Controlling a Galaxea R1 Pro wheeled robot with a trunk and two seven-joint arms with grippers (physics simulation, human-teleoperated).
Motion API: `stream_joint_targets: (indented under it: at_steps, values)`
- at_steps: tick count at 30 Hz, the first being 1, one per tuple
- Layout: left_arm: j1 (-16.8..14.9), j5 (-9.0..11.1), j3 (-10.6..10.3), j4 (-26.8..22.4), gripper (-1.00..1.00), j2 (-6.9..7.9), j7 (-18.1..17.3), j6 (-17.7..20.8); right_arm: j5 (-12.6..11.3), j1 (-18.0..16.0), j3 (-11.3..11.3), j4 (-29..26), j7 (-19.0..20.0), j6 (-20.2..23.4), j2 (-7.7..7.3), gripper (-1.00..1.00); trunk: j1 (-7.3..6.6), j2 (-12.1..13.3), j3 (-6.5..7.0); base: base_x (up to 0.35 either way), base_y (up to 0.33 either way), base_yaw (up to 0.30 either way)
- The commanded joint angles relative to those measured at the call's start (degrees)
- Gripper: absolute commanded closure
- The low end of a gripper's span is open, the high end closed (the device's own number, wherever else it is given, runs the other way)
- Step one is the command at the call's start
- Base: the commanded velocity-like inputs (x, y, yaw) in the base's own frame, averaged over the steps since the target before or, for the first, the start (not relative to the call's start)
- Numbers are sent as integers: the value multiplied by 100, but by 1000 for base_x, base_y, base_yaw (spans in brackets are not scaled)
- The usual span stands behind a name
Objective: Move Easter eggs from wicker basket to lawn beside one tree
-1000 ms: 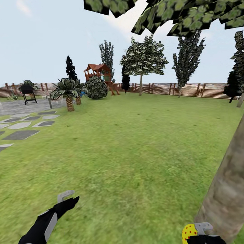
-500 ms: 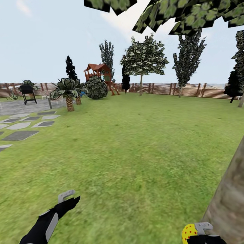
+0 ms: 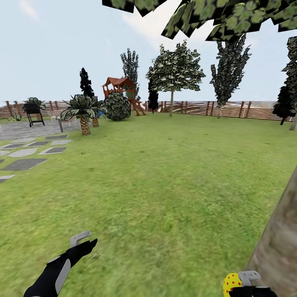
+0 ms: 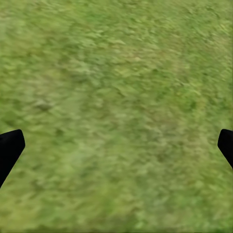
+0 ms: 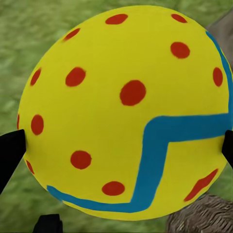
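Note:
One Easter egg [image 3: 231, 283], yellow with red spots and a blue zigzag band [image 5: 121, 111], is held in my right gripper [image 3: 239, 285] at the bottom right of the head view. The gripper is shut on it, with a dark fingertip on each side of the egg [image 5: 10, 151]. Right beside it rises the thick grey-brown trunk of a tree [image 3: 277, 243], whose bark [image 5: 201, 219] also shows behind the egg. My left gripper [image 3: 82, 242] hangs open over the lawn [image 3: 165, 185], its fingertips [image 4: 9, 148] wide apart with only grass between them. The wicker basket is partly in view below the egg in the right wrist view.
Grey paving slabs [image 3: 25, 164] lie at the left. Far off stand a low palm plant [image 3: 84, 111], a round shrub [image 3: 117, 106], a red play structure [image 3: 120, 87], a black grill [image 3: 34, 112], more trees [image 3: 175, 70] and the wooden fence [image 3: 247, 109].
The whole picture has shifted slightly, so the near trunk sits a little further right in the view. Both arms keep their poses and the egg stays held.

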Motion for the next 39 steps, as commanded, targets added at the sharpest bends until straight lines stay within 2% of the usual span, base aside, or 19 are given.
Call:
stream_joint_targets:
  at_steps: [1,39]
  values:
    - [-4,46,22,-8,-100,-3,-29,51,10,-5,3,-11,17,33,-1,100,23,-46,-26,0,0,0]
    - [-4,51,22,-10,-100,-5,-28,51,15,-3,-4,-11,-39,16,13,100,858,-1571,-708,0,0,0]
